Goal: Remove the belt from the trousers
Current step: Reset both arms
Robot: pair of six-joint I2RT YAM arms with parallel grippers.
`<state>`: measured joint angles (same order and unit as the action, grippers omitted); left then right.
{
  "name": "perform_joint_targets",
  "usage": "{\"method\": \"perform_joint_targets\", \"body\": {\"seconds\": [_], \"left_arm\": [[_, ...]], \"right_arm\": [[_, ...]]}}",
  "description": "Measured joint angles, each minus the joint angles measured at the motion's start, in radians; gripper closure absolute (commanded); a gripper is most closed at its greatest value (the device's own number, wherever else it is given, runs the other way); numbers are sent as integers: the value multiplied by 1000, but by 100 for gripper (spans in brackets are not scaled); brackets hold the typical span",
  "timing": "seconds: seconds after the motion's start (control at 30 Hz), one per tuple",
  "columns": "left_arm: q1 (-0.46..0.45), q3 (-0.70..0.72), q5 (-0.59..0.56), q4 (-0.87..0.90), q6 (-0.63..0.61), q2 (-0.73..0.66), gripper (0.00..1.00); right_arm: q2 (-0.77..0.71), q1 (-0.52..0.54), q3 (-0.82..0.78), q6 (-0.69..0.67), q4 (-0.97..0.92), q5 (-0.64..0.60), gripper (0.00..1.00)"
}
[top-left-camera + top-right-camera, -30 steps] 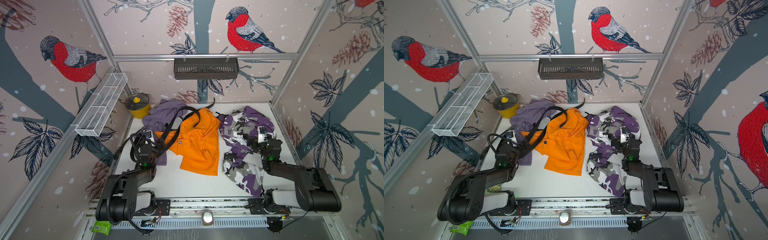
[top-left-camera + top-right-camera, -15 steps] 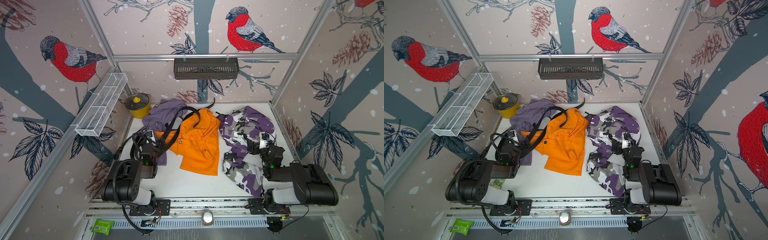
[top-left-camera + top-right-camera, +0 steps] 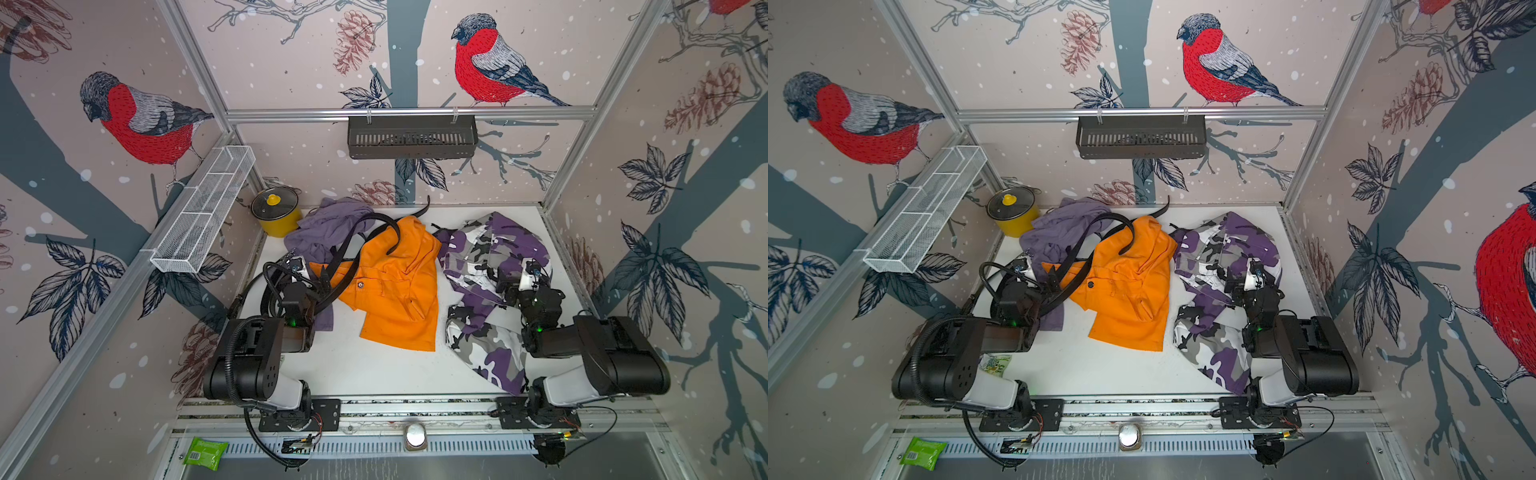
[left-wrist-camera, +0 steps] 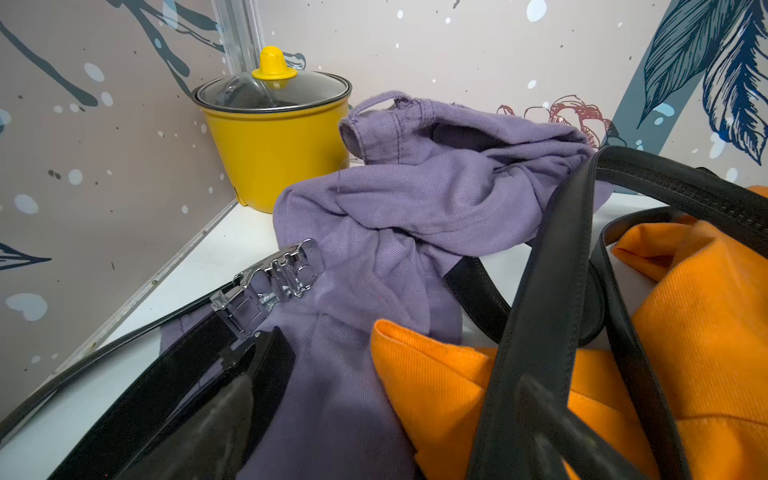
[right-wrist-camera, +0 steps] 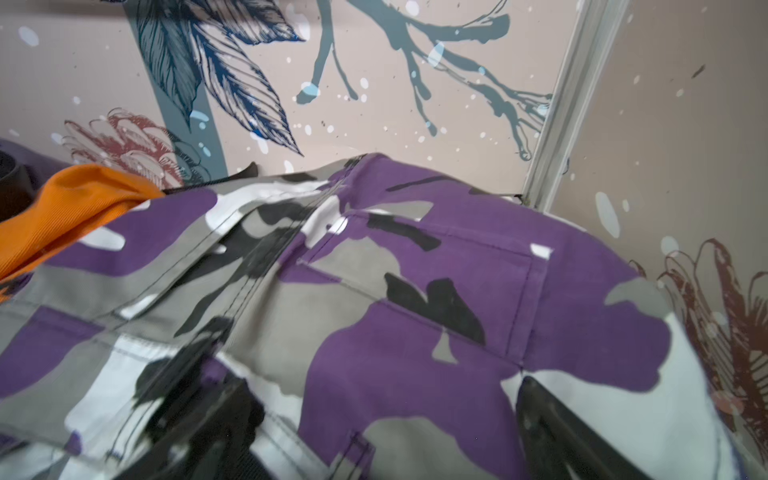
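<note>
The left end effector (image 4: 399, 365) is standing with its jaws wide apart, gripping nothing. Just ahead of it the black belt (image 3: 353, 245) is looping over the orange trousers (image 3: 399, 291) and a purple garment (image 4: 407, 199), its buckle (image 4: 270, 282) beside one finger. The right end effector (image 5: 365, 382), equally spread, is hanging low over the camouflage trousers (image 5: 415, 291).

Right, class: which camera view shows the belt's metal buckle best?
The left wrist view: the buckle sits close and sharp on the purple garment. In both top views only the belt's black strap is clear; the buckle is too small to tell. The right wrist view lacks it.
</note>
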<state>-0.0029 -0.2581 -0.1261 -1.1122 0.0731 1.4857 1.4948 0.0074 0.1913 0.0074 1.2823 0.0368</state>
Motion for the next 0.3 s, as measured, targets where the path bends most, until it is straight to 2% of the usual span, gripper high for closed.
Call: {"method": "perform_joint_targets", "body": {"seconds": [0.3], "left_arm": [[1, -2, -1, 3, 0, 1, 3]], "right_arm": [[1, 4, 20, 20, -58, -69, 1]]}}
